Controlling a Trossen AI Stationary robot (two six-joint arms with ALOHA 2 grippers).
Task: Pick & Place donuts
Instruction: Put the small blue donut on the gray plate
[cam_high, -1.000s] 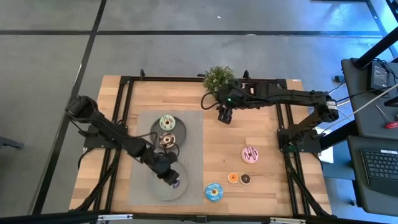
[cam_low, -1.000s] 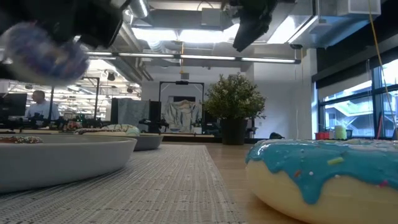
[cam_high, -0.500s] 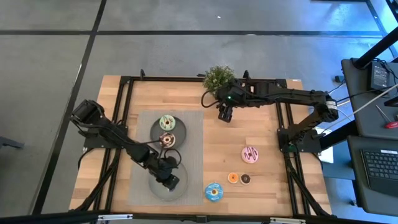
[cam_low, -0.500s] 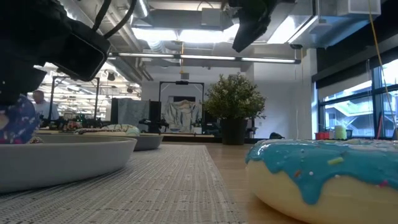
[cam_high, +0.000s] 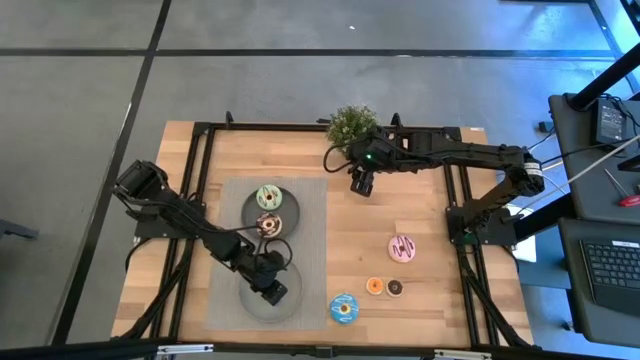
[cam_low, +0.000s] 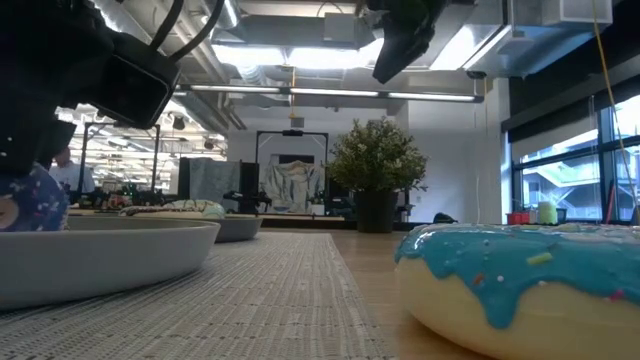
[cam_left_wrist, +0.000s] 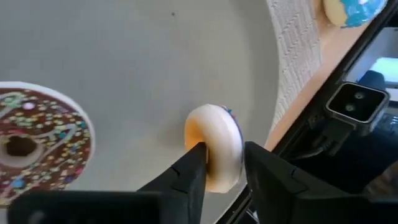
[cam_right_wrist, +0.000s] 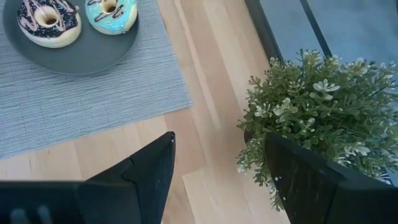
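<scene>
Two left fingers (cam_left_wrist: 198, 163) stand on each side of the mini purple donut (cam_left_wrist: 216, 154), upright on the grey plate (cam_left_wrist: 143, 74); clamped or loose, I cannot tell. Right fingers (cam_right_wrist: 158, 168) are apart beside the plant (cam_right_wrist: 323, 118).

High view: overhead, straight down, far enough for whole table (cam_high: 390, 200) and both arms. Low view: table-top height, level across woven mat (cam_low: 270, 300) toward room; blue donut (cam_low: 525, 285) very close at 4 o'clock. Left wrist view: close over grey plate (cam_left_wrist: 124, 74), purple donut (cam_left_wrist: 217, 149) between own fingers. Right wrist view: higher, down onto potted plant (cam_right_wrist: 317, 118). Plant (cam_high: 352, 125) shared by high, low (cam_low: 377, 158), right wrist.
</scene>
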